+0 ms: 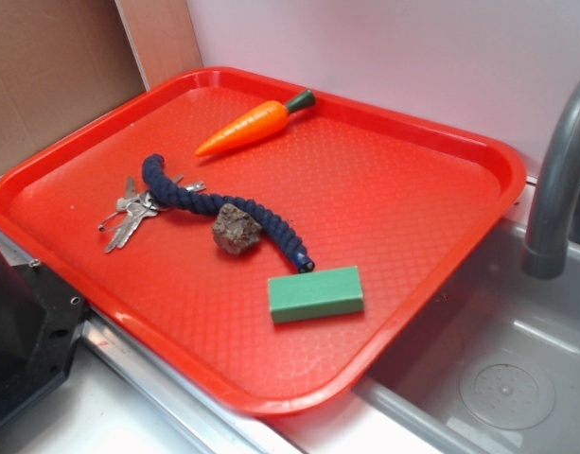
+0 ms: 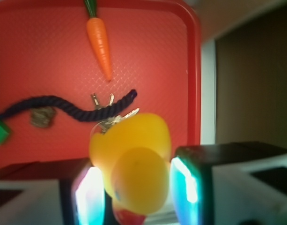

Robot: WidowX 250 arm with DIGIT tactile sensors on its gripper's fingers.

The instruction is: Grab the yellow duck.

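In the wrist view the yellow duck point(image 2: 131, 150) fills the space between my two fingers, its round head toward the camera and a bit of red-orange beak below. My gripper point(image 2: 136, 187) is shut on the duck, with a glowing pad point(image 2: 89, 194) pressed on each side. The duck hangs high above the red tray point(image 2: 180, 56), over the keys. Neither the duck nor the gripper shows in the exterior view.
On the red tray point(image 1: 441, 199) lie an orange carrot point(image 1: 247, 126), a dark blue rope point(image 1: 223, 205), keys point(image 1: 129, 216), a brown rock point(image 1: 236, 230) and a green block point(image 1: 315, 293). A steel sink point(image 1: 498, 378) and grey faucet point(image 1: 554, 189) stand to the right.
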